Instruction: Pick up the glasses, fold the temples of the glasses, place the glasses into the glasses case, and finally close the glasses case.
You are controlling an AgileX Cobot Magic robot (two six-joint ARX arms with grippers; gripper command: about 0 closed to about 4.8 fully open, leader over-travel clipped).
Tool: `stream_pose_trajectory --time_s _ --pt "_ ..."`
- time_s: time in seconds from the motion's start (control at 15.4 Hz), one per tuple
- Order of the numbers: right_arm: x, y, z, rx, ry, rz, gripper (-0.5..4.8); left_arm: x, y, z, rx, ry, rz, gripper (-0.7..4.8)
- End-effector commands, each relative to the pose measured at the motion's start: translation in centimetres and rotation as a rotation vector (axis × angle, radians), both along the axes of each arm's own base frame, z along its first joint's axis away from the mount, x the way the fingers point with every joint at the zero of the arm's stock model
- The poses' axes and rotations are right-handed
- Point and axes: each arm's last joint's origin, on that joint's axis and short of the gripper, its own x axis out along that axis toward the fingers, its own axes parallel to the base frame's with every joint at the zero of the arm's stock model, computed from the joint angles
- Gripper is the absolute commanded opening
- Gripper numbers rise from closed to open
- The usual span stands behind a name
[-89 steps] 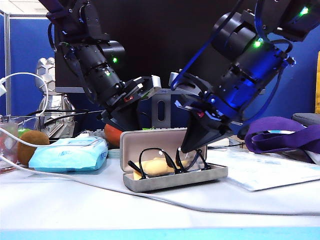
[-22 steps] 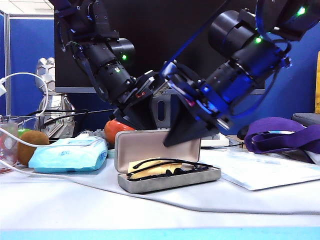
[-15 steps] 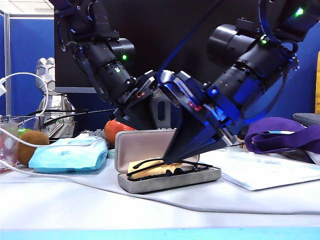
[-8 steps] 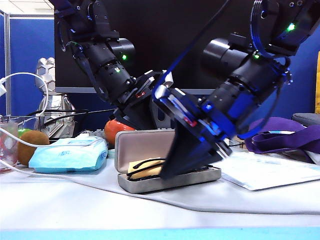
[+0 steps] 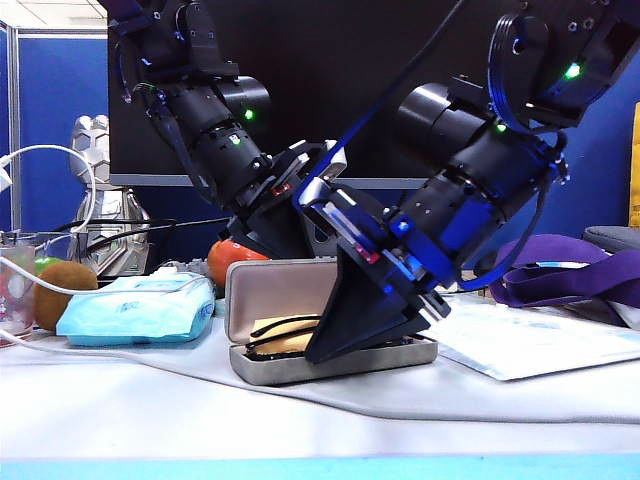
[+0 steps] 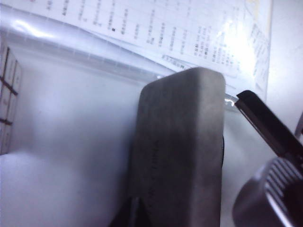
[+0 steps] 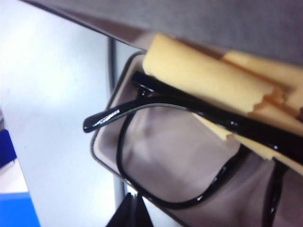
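Right gripper [image 5: 325,352], clenched empty, has pressed the glasses [image 5: 280,328] flatter into the glasses case [image 5: 330,362]; left gripper [image 6: 135,215], clenched, braces the lid; closing remains

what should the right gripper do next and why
Probably lift the right gripper clear of the glasses case. The glasses already lie folded in the tray on the yellow cloth, one temple tip poking just past the rim, and the shut gripper sits low over them. The left gripper, behind the upright lid, can't close it until that's gone.
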Motion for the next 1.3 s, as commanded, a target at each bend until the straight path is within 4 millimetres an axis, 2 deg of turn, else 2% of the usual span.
stream_pose_trajectory --time_s 0.07,0.72,0.85,0.98,1.17,1.3 --pt "0.2 0.1 0.0 -0.017 -0.017 -0.047 -0.01 -0.1 0.0 0.3 -0.013 -0.001 -0.005 -0.05" --pt "0.1 0.1 0.5 0.016 -0.009 -0.025 -0.01 -0.1 0.0 0.2 -0.009 0.004 -0.005 -0.05" --pt "-0.6 -0.7 2.3 -0.049 -0.047 -0.076 -0.01 -0.1 0.0 0.2 -0.009 0.004 -0.005 -0.05" --pt "-0.6 -2.1 3.2 -0.164 -0.095 -0.18 -0.01 -0.1 0.0 0.2 -0.009 0.004 -0.005 -0.05" --pt "0.6 -4.3 2.7 -0.19 0.035 -0.414 -0.01 -0.2 0.0 0.3 -0.006 0.012 -0.005 -0.05" --pt "1.1 -5.3 2.7 -0.167 0.067 -0.443 -0.01 -0.2 0.0 0.2 -0.006 0.012 -0.005 -0.05"
